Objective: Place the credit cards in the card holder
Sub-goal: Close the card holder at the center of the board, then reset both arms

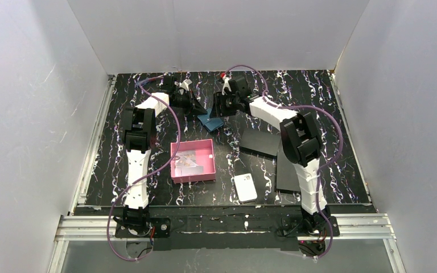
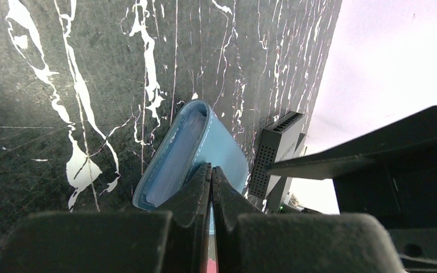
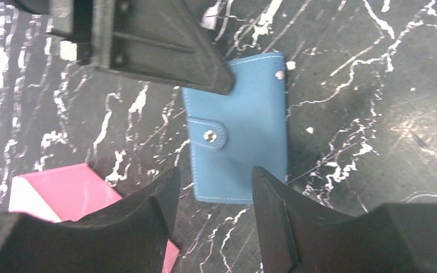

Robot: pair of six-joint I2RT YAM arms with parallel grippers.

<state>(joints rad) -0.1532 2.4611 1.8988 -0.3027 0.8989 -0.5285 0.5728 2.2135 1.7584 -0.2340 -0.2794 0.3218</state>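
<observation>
The teal-blue card holder (image 1: 210, 121) lies flat and closed on the black marbled table at the back centre. It shows in the right wrist view (image 3: 244, 136) with its snap strap fastened, and in the left wrist view (image 2: 196, 142). My left gripper (image 2: 211, 169) is shut, with its tips down on the holder's corner. I cannot tell whether it pinches the edge. My right gripper (image 3: 216, 187) is open and empty, hovering over the holder's near edge. The pale credit cards (image 1: 188, 162) lie in the pink tray (image 1: 177, 149).
A white rounded block (image 1: 245, 187) lies near the front. Two flat black rectangles (image 1: 260, 142) lie by the right arm. The pink tray's corner (image 3: 62, 190) is close beside my right gripper's left finger. White walls enclose the table.
</observation>
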